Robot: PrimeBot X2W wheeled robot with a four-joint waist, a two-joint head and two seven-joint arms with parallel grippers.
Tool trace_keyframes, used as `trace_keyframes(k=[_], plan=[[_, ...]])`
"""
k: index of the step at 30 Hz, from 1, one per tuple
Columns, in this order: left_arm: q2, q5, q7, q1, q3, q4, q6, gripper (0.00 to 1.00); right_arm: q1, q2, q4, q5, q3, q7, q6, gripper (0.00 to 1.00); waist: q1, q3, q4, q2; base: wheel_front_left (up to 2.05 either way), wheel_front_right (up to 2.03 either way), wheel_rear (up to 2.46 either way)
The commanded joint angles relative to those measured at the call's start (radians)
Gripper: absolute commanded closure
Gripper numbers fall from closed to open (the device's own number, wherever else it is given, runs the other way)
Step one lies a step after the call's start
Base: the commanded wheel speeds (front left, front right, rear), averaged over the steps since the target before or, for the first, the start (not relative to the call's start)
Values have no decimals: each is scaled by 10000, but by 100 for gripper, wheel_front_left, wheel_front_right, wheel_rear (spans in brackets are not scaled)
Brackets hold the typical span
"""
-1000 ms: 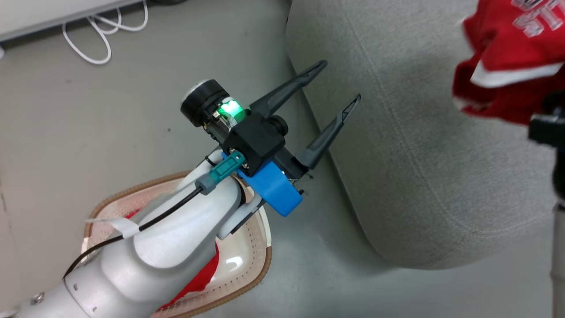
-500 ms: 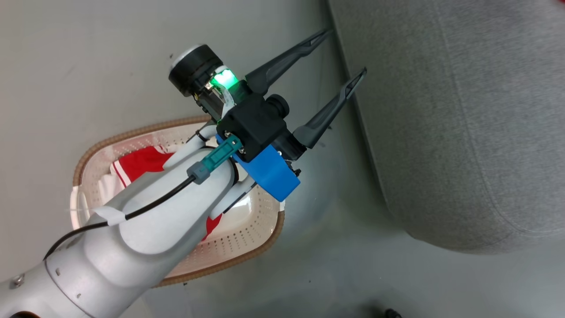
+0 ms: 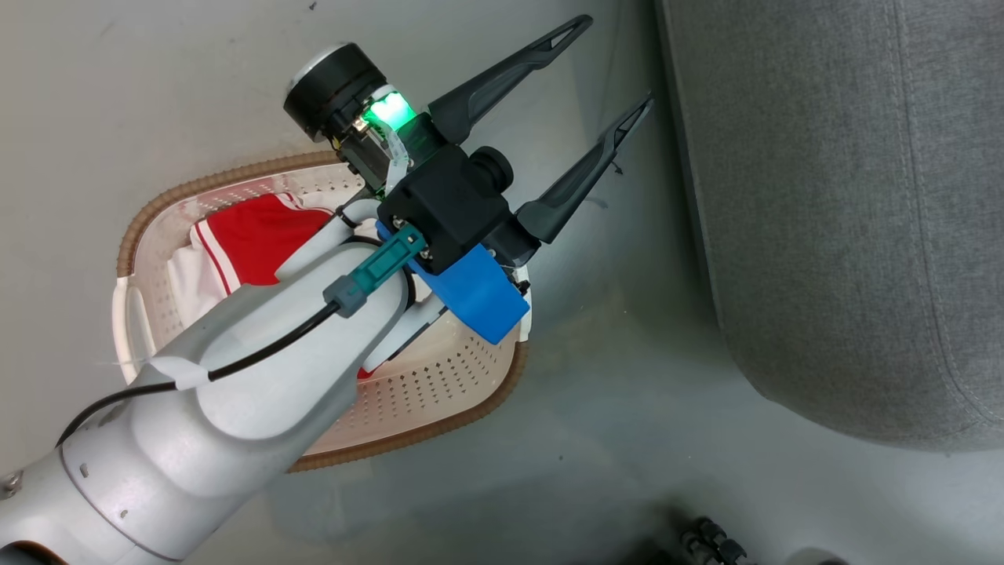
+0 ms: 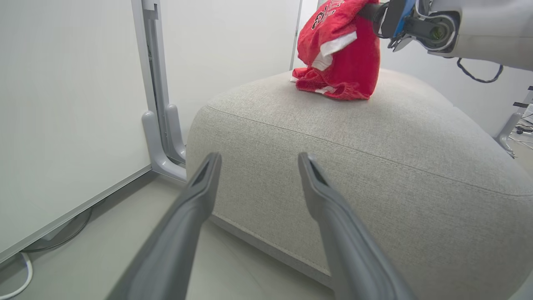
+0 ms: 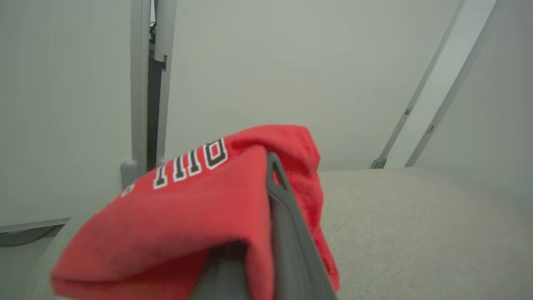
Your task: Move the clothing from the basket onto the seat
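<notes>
Here the grey seat [image 4: 374,158] is the biggest thing, its rounded corner bulging toward the left wrist camera. On the pale floor [image 3: 627,439], near the seat's edge but apart from it, stands the basket [image 3: 439,392]. Red-and-white clothing [image 3: 251,243] lies toward one end of the basket, partly hidden by the pale left arm [image 3: 259,369]. A red garment [image 4: 341,54] with white trim and lettering hangs bunched from the right gripper [image 5: 266,183], whose fingers are clamped on the cloth. The garment's lower folds touch the seat's top near its far edge. The left gripper [image 3: 617,60] hovers above the floor between the basket's rim and the seat's edge, its fingers spread well apart.
</notes>
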Motion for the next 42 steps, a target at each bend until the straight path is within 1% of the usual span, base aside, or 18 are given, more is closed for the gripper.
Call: trace_keyframes(k=[1,4,10,11,12,14,17,21,29,36,42], plan=[[29,-1,-31,-145,27,-46,8,0,-35,-19,160,18,-44,-38,1,100,-2,22,22,0,0,0,0],[19,-29,-49,-162,17,-27,31,0,234,47,894,-12,-58,-36,1,100,-2,49,48,0,0,0,0],[18,-68,-97,-157,12,71,40,0,498,134,1791,336,-158,-36,1,100,-2,-50,33,0,0,0,0],[17,-61,-96,-140,10,90,41,0,537,131,1780,358,-157,-38,1,75,-2,-97,24,0,0,0,0],[16,-69,-114,-111,8,114,42,0,621,161,1774,388,-156,-38,1,0,-2,-164,12,0,0,0,0],[4,-99,-154,-27,15,154,53,0,849,347,1727,503,-178,-36,1,0,-2,-331,-20,0,0,0,0],[-67,-167,-196,127,34,240,63,0,1302,430,1553,457,-117,-36,1,0,-2,-647,-52,0,0,0,0],[-170,-246,-269,351,106,341,119,0,2194,699,1321,419,107,-36,1,0,-2,-1140,-100,0,0,0,0],[-464,-381,-338,1064,399,514,158,0,4034,1003,780,291,402,-36,1,0,-2,-2279,-69,0,0,0,0],[-419,-324,-347,2236,1356,284,329,0,5118,1411,-248,554,849,-36,1,0,-2,-3248,-60,0,0,0,0],[-422,-129,-349,3601,2441,144,453,0,5920,1863,-1594,571,1478,-35,3,0,-2,-4062,203,0,0,0,0]])
